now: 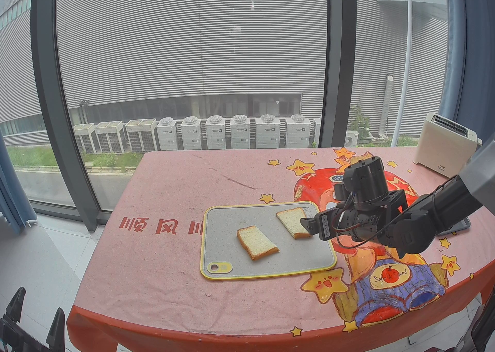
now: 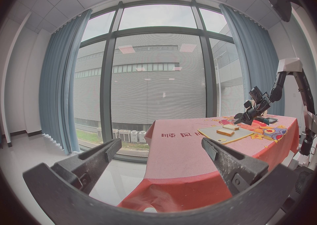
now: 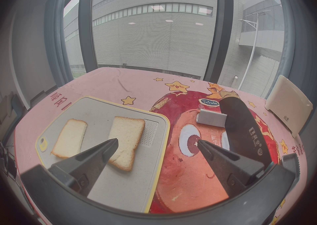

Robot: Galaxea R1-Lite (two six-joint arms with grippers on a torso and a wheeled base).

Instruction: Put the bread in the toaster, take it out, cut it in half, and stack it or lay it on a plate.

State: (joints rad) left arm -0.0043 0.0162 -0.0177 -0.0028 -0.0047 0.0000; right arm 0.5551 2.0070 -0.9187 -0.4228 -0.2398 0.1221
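The left bread piece [image 1: 257, 242] and the right bread piece [image 1: 294, 222] lie flat on the grey cutting board [image 1: 268, 265], a little apart. The right gripper [image 3: 156, 142] is close by the right bread piece, fingers wide apart, holding nothing. A black knife [image 3: 244, 130] lies on the tabletop [image 1: 170, 182]. The white toaster [image 1: 446, 144] stands at the far right corner. The left gripper [image 2: 161, 141] is off beside the tabletop, fingers apart too.

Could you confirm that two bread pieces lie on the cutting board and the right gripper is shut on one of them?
Not quite: the right wrist view shows the right gripper open, holding nothing. Both bread pieces do lie on the cutting board.
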